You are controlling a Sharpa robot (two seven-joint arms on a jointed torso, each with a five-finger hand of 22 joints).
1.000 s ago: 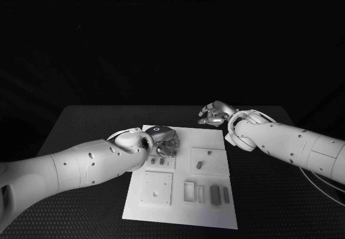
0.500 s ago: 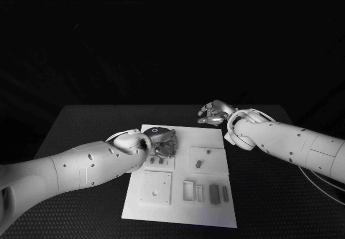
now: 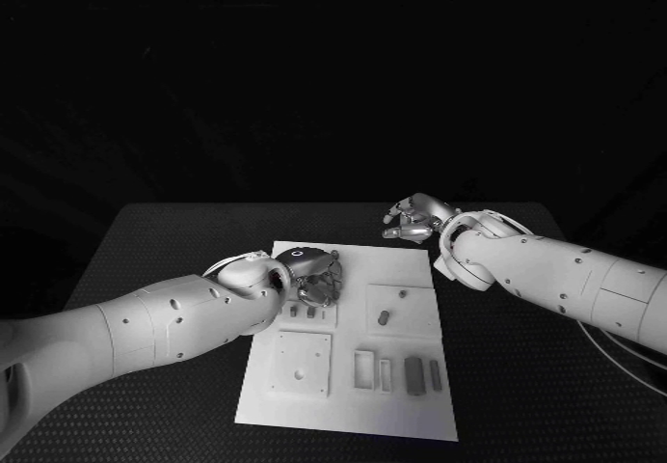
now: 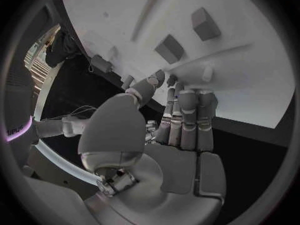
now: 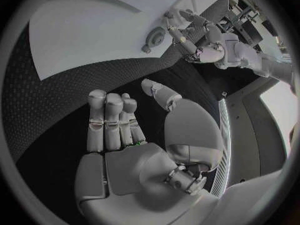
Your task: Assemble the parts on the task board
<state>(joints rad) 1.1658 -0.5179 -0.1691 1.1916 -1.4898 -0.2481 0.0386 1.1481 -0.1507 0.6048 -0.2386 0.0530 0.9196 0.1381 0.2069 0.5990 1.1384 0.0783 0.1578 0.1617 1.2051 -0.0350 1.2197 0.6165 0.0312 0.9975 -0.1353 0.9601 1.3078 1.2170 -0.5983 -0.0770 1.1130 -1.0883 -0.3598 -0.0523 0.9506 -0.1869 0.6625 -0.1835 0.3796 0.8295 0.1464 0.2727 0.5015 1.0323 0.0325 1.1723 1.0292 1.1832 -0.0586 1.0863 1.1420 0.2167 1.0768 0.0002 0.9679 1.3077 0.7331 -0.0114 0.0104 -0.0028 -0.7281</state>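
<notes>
The left hand [image 3: 314,273] is held low over the far left corner of the board [image 3: 355,415], fingers curled down just beyond two small upright parts [image 3: 304,312]; whether anything is pinched cannot be told. These parts lie just nearer the robot than its fingertips, so this hand is judged the nearer one. The right hand [image 3: 414,219] is held above the bench [image 3: 167,241] beyond the board's far right corner, fingers loosely spread, holding nothing.

Head cam overhead; 2 wrist cams
</notes>
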